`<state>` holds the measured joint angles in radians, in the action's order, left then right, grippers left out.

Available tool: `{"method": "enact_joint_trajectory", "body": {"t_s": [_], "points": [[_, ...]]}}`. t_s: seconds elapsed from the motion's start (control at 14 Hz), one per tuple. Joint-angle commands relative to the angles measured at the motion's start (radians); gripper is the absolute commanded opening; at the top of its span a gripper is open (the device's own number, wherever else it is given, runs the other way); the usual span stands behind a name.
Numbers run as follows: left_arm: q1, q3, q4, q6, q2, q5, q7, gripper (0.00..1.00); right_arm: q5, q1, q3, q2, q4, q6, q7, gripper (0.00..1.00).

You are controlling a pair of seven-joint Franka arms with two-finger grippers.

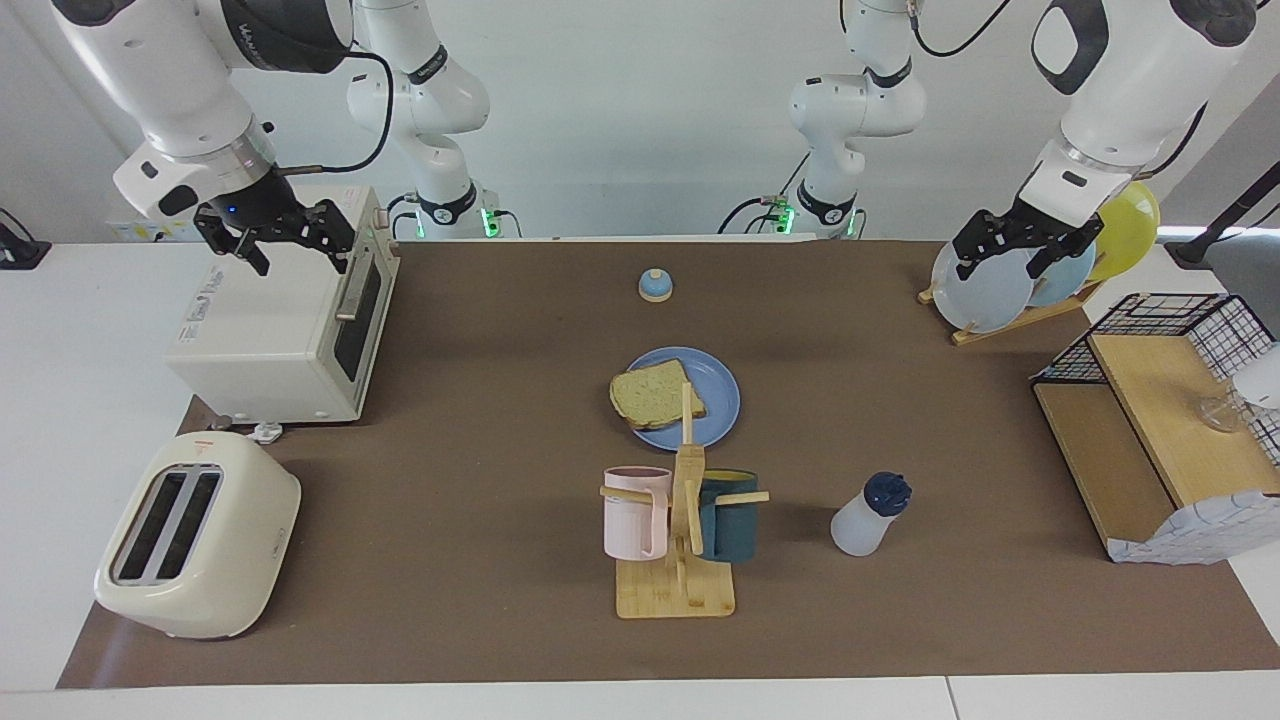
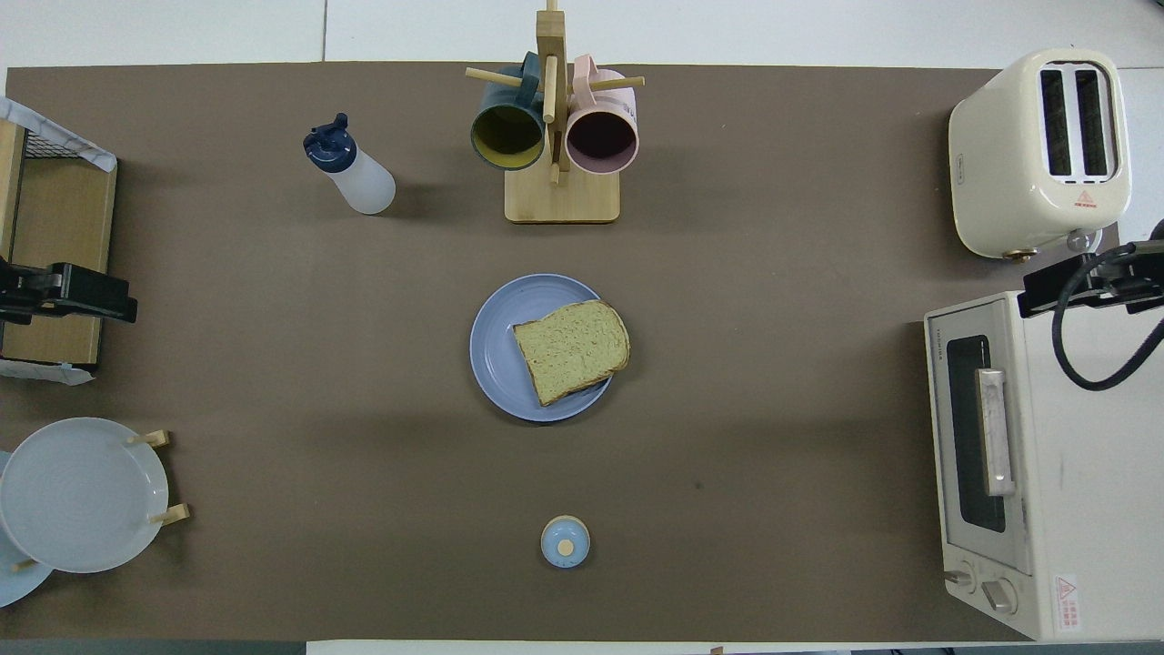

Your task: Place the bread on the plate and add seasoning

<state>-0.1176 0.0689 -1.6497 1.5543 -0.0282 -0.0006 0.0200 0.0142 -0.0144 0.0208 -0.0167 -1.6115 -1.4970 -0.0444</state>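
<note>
- White walls back a desk (image 1: 480, 600) laid with a brown mat; the facing view shows both arms raised at its two ends.
- Left gripper (image 1: 1018, 246) hangs by the wooden shelf, jaws spread wide and empty.
- Right gripper (image 1: 290, 238) hangs over the toaster oven (image 1: 270, 340), jaws likewise wide, gripping nothing.
- Mid-desk, the bread (image 1: 655, 396) lies on the plate (image 1: 715, 400), its crust overhanging the rim toward the right arm's end, so that step looks done.
- Seasoning (image 1: 868, 515) stands upright and capped (untouched, by my reading), farther from the robots than the plate, toward the left arm's end; adding it is what remains.
- Overhead view: the bread (image 2: 571, 350) covers much of the plate (image 2: 496, 350), which holds nothing else.
- Two mugs (image 2: 550, 136) hang on a wooden tree beside the seasoning (image 2: 355, 173); both look empty.
- Toaster (image 2: 1041, 150) slots show no slice.
- Left gripper (image 2: 68, 293) shows only partly at the edge, over the wooden shelf (image 2: 55, 227).
</note>
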Motion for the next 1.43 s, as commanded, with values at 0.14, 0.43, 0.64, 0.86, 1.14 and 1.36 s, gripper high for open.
{"method": "enact_joint_trajectory", "body": {"t_s": [0.14,0.43,0.64,0.86,1.14,1.36], "points": [[0.006,-0.021,0.185,-0.157,0.050,-0.024,0.008,1.00,0.003,-0.010,-0.006,-0.012,-0.015,-0.009,-0.019,1.00],[0.004,-0.018,0.130,-0.122,0.027,-0.024,0.014,1.00,0.003,-0.010,-0.006,-0.012,-0.015,-0.009,-0.019,1.00],[0.006,-0.018,0.125,-0.120,0.025,-0.024,0.015,1.00,0.003,-0.010,-0.006,-0.012,-0.015,-0.009,-0.019,1.00],[0.010,-0.020,0.126,-0.115,0.025,-0.024,0.017,1.00,0.003,-0.010,-0.006,-0.012,-0.015,-0.009,-0.019,1.00],[0.007,-0.020,0.119,-0.056,0.025,-0.026,0.017,1.00,0.003,-0.010,-0.006,-0.012,-0.015,-0.009,-0.019,1.00],[0.009,-0.020,0.113,-0.054,0.025,-0.026,0.017,1.00,0.003,-0.010,-0.006,-0.012,-0.015,-0.009,-0.019,1.00]]}}
